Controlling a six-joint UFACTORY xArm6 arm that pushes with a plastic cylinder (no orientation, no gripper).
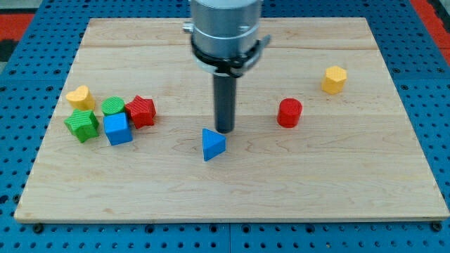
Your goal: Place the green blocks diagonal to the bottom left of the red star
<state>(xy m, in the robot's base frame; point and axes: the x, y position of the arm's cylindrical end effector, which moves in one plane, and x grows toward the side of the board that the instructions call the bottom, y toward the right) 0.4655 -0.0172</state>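
Note:
A red star (141, 111) sits at the view's left on the wooden board (232, 190). A green cylinder (112, 106) touches its left side. A green star-like block (82, 124) lies further left and a little lower. A blue cube (118, 129) sits just below the green cylinder and beside the red star. My tip (223, 130) is near the middle of the board, just above a blue triangle (213, 144) and well right of the green blocks.
A yellow heart-like block (80, 95) lies above the green star-like block. A red cylinder (289, 112) stands right of my tip. A yellow hexagon block (335, 79) is at the upper right. The arm's grey body (225, 31) hangs over the board's top middle.

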